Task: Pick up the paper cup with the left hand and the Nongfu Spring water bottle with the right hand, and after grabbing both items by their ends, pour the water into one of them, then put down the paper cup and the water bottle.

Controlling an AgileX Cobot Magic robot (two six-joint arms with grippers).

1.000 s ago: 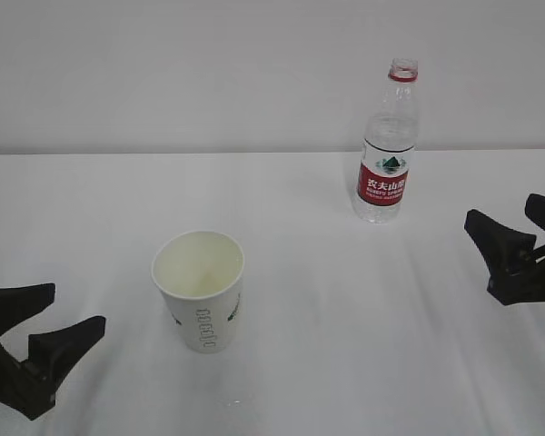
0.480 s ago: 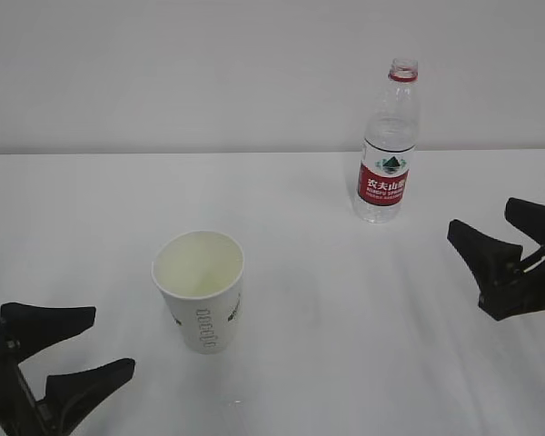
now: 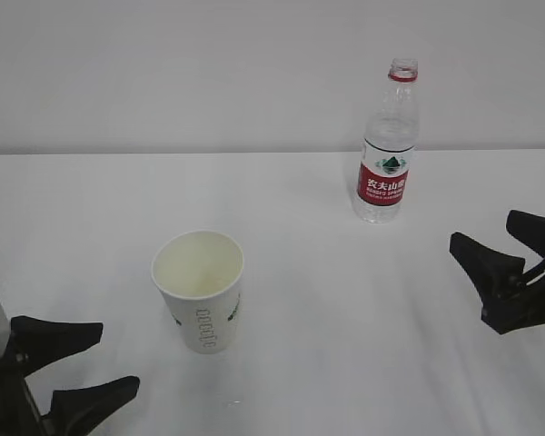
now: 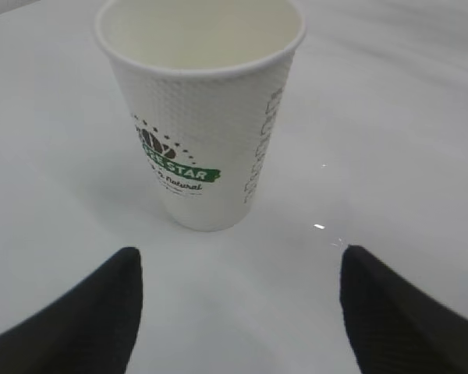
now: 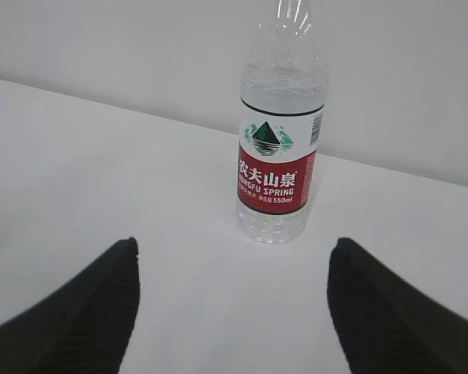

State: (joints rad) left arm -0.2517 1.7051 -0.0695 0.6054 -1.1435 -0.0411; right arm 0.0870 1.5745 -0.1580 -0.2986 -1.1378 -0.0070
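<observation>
We take the paper cup (image 3: 198, 291) as our landmark. It stands upright on the white table (image 3: 345, 300), its pale cream inside open to the top. In the left wrist view the paper cup (image 4: 201, 109) shows a dotted embossed wall and a small logo of a dark coffee bean under an arc of dots, with a green band on which we read "STAR" in white; the letters before it turn out of sight around the wall. Beneath the band runs a line of script that looks like "Natural", and down the right side of the cup stands a column of pale outlined lettering too faint for us to read.

The left hand (image 3: 73, 368) sits low and to the left of the cup, near it but not touching, its two pointed black fingers (image 4: 78, 312) spread wide towards the cup and holding nothing.

The Nongfu Spring water bottle (image 3: 386, 145) stands upright, well behind the cup and to its right, near the far edge of the table, capless with a red neck ring. In the right wrist view the bottle (image 5: 279, 132) bears a red label with white Chinese characters, "NONGFU SPRING" and "550ml" beneath them, a green mountain logo above and a barcode at the side. Clear water (image 5: 282, 82) fills it above the label.

The right hand (image 3: 507, 254) is far right of the cup, spread open and empty, apart from the bottle.
</observation>
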